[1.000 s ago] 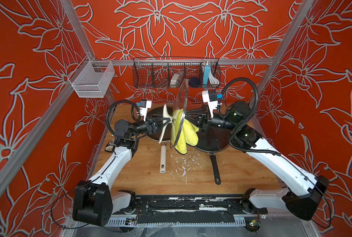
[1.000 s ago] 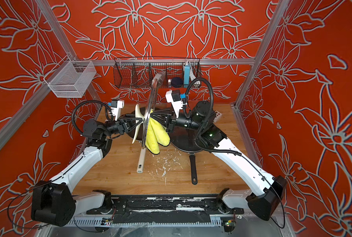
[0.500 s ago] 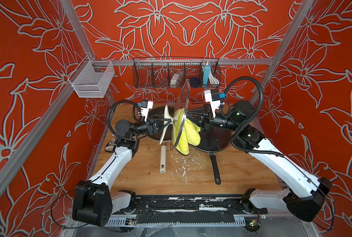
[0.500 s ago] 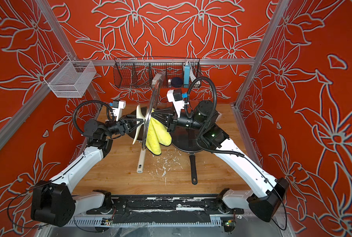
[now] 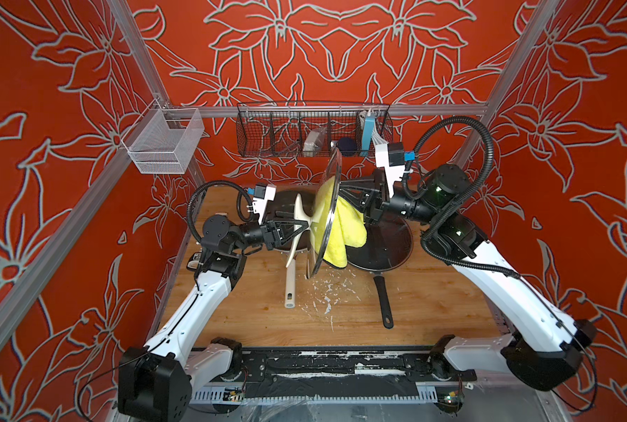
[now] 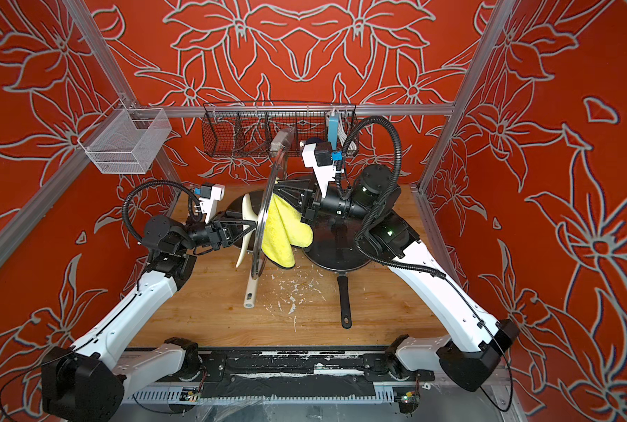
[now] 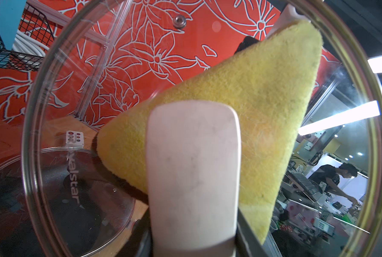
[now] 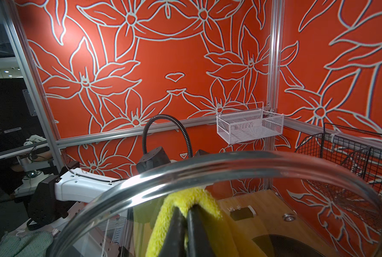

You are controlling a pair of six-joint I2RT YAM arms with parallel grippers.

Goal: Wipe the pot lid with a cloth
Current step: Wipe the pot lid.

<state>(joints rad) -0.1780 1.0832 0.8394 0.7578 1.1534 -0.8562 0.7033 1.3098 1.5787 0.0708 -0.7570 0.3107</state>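
Note:
The glass pot lid (image 5: 327, 215) (image 6: 264, 219) stands on edge above the table. My left gripper (image 5: 299, 229) (image 6: 248, 228) is shut on its cream handle (image 5: 297, 219) (image 7: 192, 166). The yellow cloth (image 5: 343, 234) (image 6: 283, 234) lies against the lid's other face and hangs down in folds. My right gripper (image 5: 343, 197) (image 6: 279, 190) (image 8: 185, 222) is shut on the cloth's upper part (image 8: 196, 200), just under the lid's rim (image 8: 208, 169). Through the glass, the left wrist view shows the cloth (image 7: 252, 100) spread behind the handle.
A black frying pan (image 5: 381, 252) sits under the right gripper, handle toward the front. A dark pan (image 5: 286, 197) with a long cream handle (image 5: 290, 288) lies behind the left gripper. White scraps (image 5: 326, 296) litter the wood. A black wire basket (image 5: 312, 131) and a white mesh basket (image 5: 162, 142) hang on the walls.
My right gripper has slid the cloth a little upward and toward the back along the lid. The left gripper and the lid have moved a little toward the front.

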